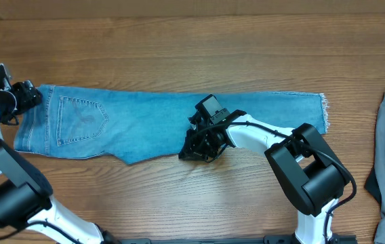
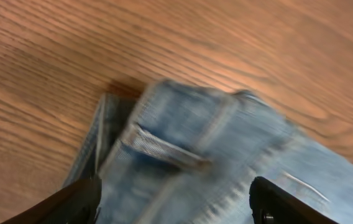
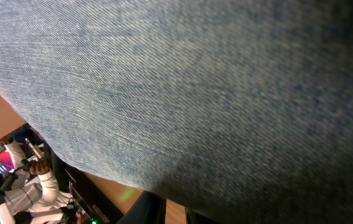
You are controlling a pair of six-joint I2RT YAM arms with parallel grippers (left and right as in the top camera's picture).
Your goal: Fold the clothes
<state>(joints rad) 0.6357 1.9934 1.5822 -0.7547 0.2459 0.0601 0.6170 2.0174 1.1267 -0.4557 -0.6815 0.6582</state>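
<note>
Jeans (image 1: 145,122) flat across table (image 1: 179,41), legs stacked lengthwise, so 1st fold looks done. My L gripper (image 1: 24,95) at waistband, fingers apart. R gripper (image 1: 203,146) at crotch edge; grip can't tell, denim blocks cam. Cross-folds left.

robotics lab, test station. left arm (image 1: 6,190) and right arm (image 1: 308,166) are mounted at the near edge of a bare wooden table (image 1: 179,41). beyond it, the right wrist view shows white machinery (image 3: 15,180) and cabling.
</note>
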